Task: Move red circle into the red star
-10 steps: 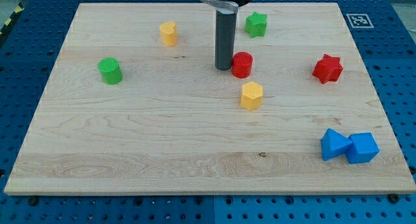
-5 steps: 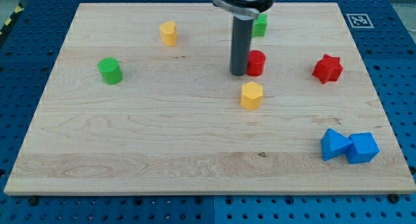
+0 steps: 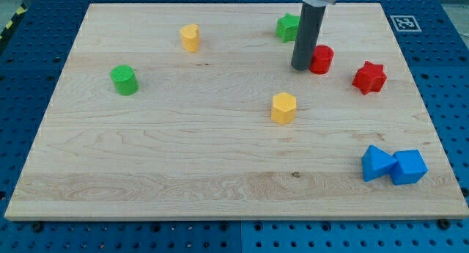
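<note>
The red circle point(image 3: 322, 59) is a short red cylinder standing on the wooden board, in the upper right part of the view. My tip point(image 3: 301, 67) rests against its left side. The red star point(image 3: 368, 77) lies to the right of the circle and slightly lower, with a gap of bare board between them. The rod rises from the tip to the view's top and hides part of the green star point(image 3: 286, 27).
A yellow hexagon point(image 3: 283, 107) lies below my tip. A yellow heart point(image 3: 190, 37) is at upper left, a green cylinder point(image 3: 124, 80) at left. Two blue blocks point(image 3: 393, 165) sit together at lower right. The board's right edge point(image 3: 429, 136) is near them.
My tip has moved right and slightly up, pushing the red circle with it toward the red star. The other blocks have not moved.
</note>
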`<state>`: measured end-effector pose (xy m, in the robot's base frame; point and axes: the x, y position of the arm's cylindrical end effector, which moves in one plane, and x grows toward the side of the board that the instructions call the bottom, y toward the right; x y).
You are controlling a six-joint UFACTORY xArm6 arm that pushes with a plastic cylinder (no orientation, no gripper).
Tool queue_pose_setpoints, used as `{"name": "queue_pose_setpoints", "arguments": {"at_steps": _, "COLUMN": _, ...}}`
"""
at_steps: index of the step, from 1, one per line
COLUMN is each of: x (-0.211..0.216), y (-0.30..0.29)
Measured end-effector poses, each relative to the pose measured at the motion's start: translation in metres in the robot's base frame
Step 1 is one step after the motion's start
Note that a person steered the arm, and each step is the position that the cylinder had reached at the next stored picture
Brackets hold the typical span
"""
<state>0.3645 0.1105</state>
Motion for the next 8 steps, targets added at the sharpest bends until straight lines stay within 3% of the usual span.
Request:
{"name": "queue_pose_setpoints", "arguments": {"at_steps": 4, "x": -0.054, "y": -0.015}}
{"name": "queue_pose_setpoints", "arguments": {"at_steps": 8, "x": -0.046, "y": 0.019}}
